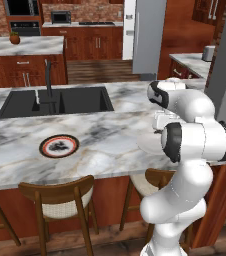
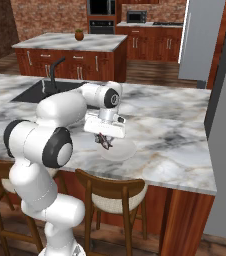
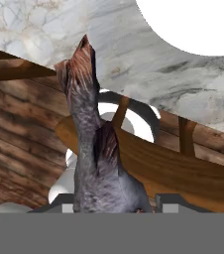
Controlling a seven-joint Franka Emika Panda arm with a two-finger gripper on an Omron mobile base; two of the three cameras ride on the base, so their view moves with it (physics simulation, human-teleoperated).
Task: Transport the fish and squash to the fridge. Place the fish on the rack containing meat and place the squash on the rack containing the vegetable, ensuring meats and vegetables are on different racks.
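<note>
Fish stays my concern. From the left base view, my arm's own bulk masks the hand, beside a pale plate (image 1: pixel 147 143) on the marble surface (image 1: pixel 100 135). From the right base view, the pincer (image 2: pixel 104 141) hangs just above that plate, the fish (image 2: pixel 105 140) dark between its fingers, lifted for carrying. From the hand view, the fish (image 3: pixel 91 149) rises from the fingertips, clamped by its body, I judge.

Marble counter (image 2: pixel 175 125) lies open right of the white plate (image 2: pixel 122 150) up to the grey fridge side (image 2: pixel 225 145), while leftward the black sink (image 1: pixel 55 101) with upright faucet (image 1: pixel 48 82) and a patterned plate (image 1: pixel 59 146) interrupt it, with chair backs (image 2: pixel 110 187) lining its near edge.
</note>
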